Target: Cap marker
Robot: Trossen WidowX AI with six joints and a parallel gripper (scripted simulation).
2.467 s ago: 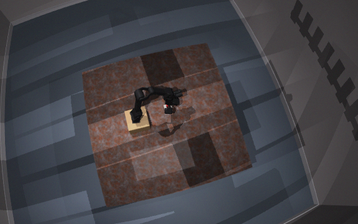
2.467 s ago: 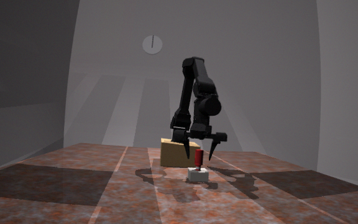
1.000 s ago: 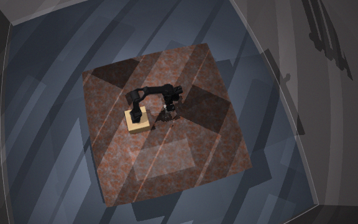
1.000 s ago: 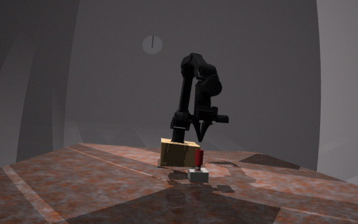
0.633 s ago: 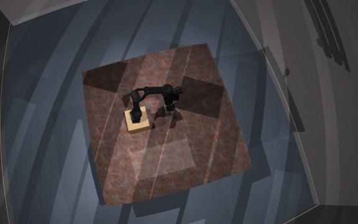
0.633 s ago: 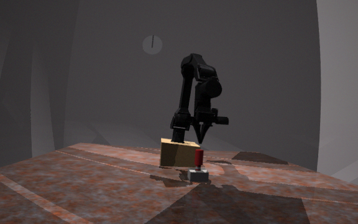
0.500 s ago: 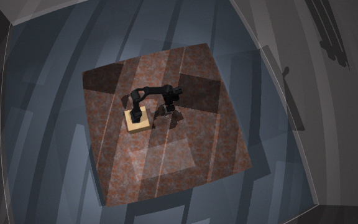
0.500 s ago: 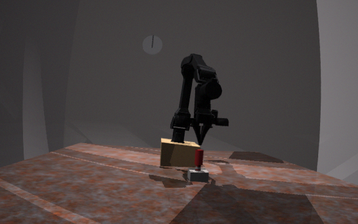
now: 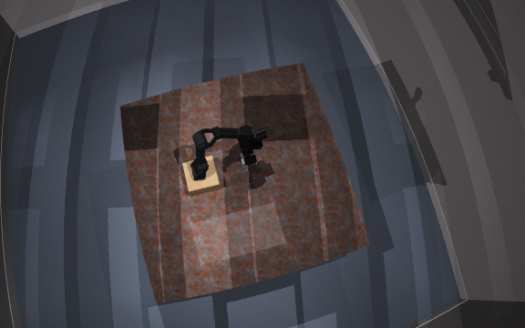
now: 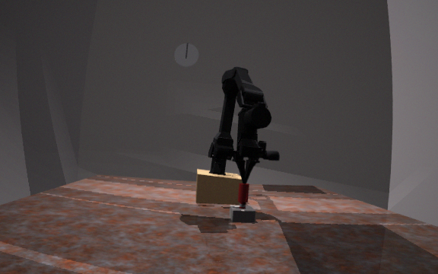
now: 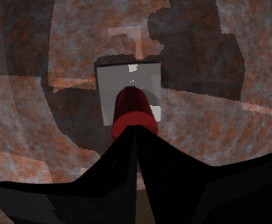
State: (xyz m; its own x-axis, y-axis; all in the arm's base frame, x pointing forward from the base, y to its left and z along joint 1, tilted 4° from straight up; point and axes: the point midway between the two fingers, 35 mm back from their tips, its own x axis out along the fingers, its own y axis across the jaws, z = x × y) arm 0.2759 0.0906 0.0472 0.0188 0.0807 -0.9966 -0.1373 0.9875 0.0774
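A red cap (image 10: 243, 193) (image 11: 134, 111) sits upright on the marker, which stands in the grey holder block (image 10: 242, 215) (image 11: 114, 90). Only a short bit of the marker shows between the cap and the block in the exterior view. My gripper (image 10: 245, 180) (image 11: 134, 131) (image 9: 247, 160) is shut, with nothing between the fingers. Its closed fingertips point straight down and sit right on top of the cap. In the top view the arm hides the cap and the block.
The arm stands on a tan base box (image 10: 213, 188) (image 9: 203, 183) just behind and left of the holder block. The rust-coloured table (image 10: 128, 236) (image 9: 290, 205) carries dark shadow patches.
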